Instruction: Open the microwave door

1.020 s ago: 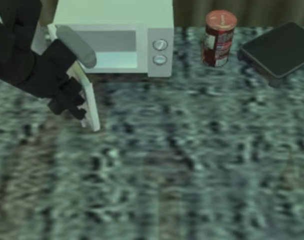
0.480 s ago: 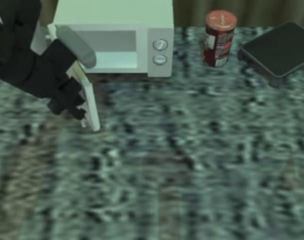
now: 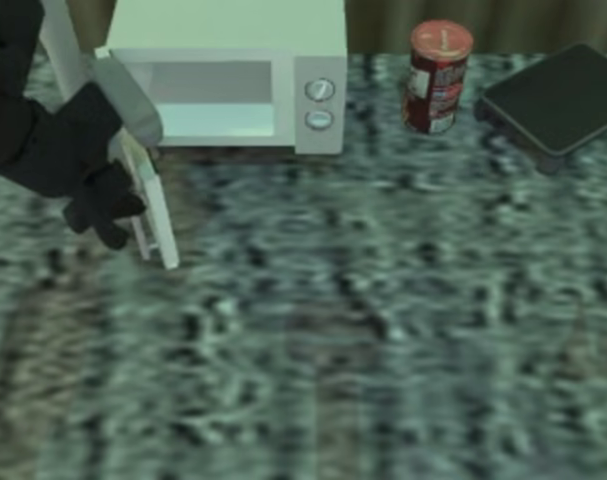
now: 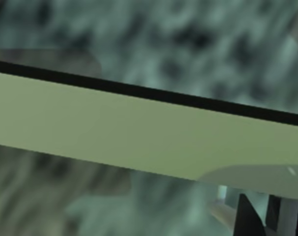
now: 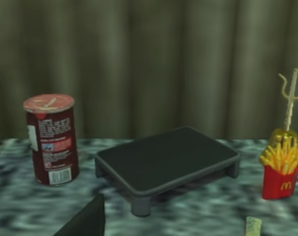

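Observation:
The pale microwave (image 3: 228, 30) stands at the back left of the table, its cavity (image 3: 208, 95) exposed and two round knobs (image 3: 320, 103) on its right panel. The microwave door (image 3: 155, 215) is swung out toward the front left, seen thin-edged from above. My left gripper (image 3: 118, 205) is shut on the door's free end, on its left side. In the left wrist view the door (image 4: 139, 132) crosses as a pale band, with dark fingers (image 4: 247, 219) close under it. My right gripper (image 5: 173, 228) is parked out of the top view, open and holding nothing.
A red can (image 3: 438, 65) stands right of the microwave, and a flat dark slab (image 3: 558, 95) lies at the back right. The right wrist view also shows the can (image 5: 51, 140), the slab (image 5: 166, 157) and a red fries box (image 5: 282, 172) before a curtain.
My left gripper has moved left and slightly to the front with the door's free end. The door has swung wider open.

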Motion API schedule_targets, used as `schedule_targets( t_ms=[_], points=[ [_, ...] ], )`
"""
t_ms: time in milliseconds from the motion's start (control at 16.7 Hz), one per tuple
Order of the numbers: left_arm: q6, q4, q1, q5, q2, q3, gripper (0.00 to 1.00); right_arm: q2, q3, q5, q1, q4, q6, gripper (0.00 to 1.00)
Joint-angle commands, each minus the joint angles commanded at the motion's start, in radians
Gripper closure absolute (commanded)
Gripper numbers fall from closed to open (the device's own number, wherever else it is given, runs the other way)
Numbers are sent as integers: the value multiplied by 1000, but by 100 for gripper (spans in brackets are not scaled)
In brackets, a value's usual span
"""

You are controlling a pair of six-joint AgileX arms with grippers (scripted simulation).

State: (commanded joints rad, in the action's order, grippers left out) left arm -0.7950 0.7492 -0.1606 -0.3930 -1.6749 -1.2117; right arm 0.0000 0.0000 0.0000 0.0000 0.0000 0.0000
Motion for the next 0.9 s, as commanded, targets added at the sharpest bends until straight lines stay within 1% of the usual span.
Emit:
schedule_targets(
  t_ms=[120, 900],
  points=[
    [-29, 11, 12, -13, 1, -2, 100, 0, 0, 0, 0, 0, 0, 0],
    [-30, 11, 12, -13, 1, -2, 100, 0, 0, 0, 0, 0, 0, 0]
  ],
)
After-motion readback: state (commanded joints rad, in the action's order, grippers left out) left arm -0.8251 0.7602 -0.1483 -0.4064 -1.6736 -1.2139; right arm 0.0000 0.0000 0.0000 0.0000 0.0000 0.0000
